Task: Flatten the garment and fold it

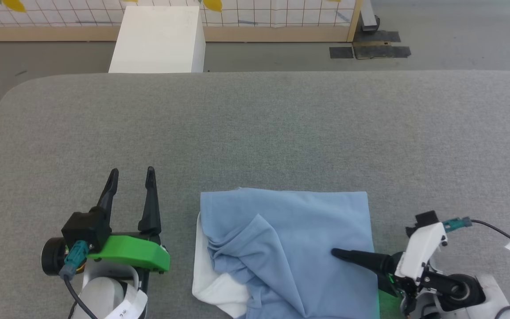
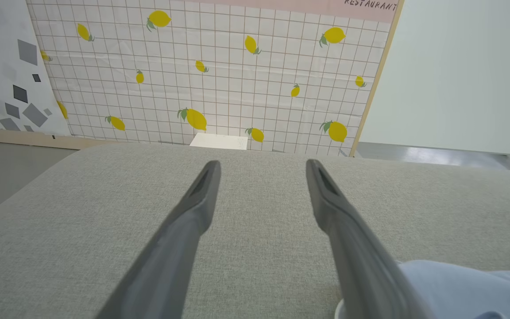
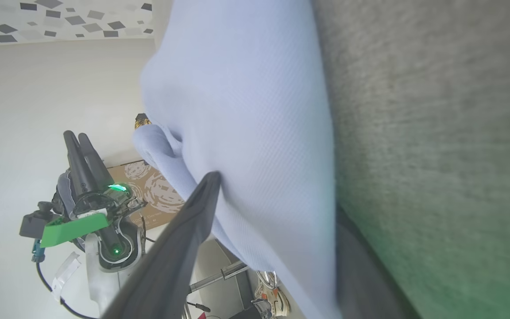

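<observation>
Shirt (image 1: 295,221) part-folded on tabletop (image 1: 255,133). R hand (image 1: 343,261) open, straddling shirt's right edge, one finger on top. L hand (image 1: 132,170) open, just left of shirt, not touching.

free tabletop (image 1: 281,128) beyond the garment (image 1: 308,230)

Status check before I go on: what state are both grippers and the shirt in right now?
left gripper: open, empty, over the grey table to the left of the garment.
right gripper: open, one finger on top of the garment's right edge, the other apparently beneath the cloth; not clamped.
garment: folded into a rough rectangle, far part smooth, near left part rumpled, white cloth showing at its near left corner.
</observation>
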{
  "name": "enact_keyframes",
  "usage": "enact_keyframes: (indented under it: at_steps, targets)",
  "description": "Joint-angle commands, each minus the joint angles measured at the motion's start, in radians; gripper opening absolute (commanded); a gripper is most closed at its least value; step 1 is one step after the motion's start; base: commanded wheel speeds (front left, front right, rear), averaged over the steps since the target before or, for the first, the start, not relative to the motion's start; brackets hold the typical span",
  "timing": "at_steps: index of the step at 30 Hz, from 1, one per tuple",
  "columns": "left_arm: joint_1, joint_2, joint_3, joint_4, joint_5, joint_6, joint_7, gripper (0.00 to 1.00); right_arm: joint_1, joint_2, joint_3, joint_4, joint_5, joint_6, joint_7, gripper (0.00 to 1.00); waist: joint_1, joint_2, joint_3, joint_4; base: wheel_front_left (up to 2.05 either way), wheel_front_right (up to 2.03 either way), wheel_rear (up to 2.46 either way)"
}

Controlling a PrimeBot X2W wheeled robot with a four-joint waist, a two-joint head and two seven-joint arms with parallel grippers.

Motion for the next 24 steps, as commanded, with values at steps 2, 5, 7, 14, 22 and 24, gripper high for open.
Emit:
enact_keyframes:
  at_steps: [2, 5, 7, 14, 22, 24]
  targets:
    - [-0.016, -0.002, -0.002, 0.001, 0.002, -0.005, -0.008, 1.0, -0.014, 0.01, 0.042, 0.015, -0.01, -0.001, 0.011, 0.76, 0.0, -0.0001, 0.003, 0.004, 0.0, 0.0, 0.0]
    - [-0.019, -0.002, -0.009, 0.002, -0.001, -0.003, -0.008, 1.0, -0.025, 0.01, 0.07, 0.002, -0.027, -0.001, 0.002, 0.09, 0.0, -0.0001, 0.004, 0.011, 0.0, 0.0, 0.0]
    - [-0.018, -0.002, -0.012, 0.003, -0.004, -0.001, -0.008, 1.0, -0.027, 0.01, 0.085, -0.022, -0.044, -0.001, 0.001, 0.0, 0.0, -0.0001, 0.004, 0.014, 0.0, 0.0, 0.0]
    - [0.0, -0.002, 0.009, -0.019, 0.001, 0.005, -0.008, 1.0, -0.073, -0.028, 0.171, -0.207, -0.341, -0.001, -0.038, 0.0, 0.0, -0.0001, 0.015, -0.04, 0.0, 0.0, 0.0]
    - [-0.019, 0.002, 0.014, -0.073, 0.028, -0.003, -0.008, 1.0, -0.271, -0.235, 0.415, -0.352, -0.789, -0.001, -0.109, 0.0, 0.0, -0.0001, 0.076, -0.217, 0.0, 0.0, 0.0]
    - [-0.033, 0.007, 0.007, -0.083, 0.038, -0.007, -0.008, 1.0, -0.319, -0.272, 0.44, -0.337, -0.848, -0.001, -0.128, 0.0, 0.0, -0.0001, 0.098, -0.261, 0.0, 0.0, 0.0]
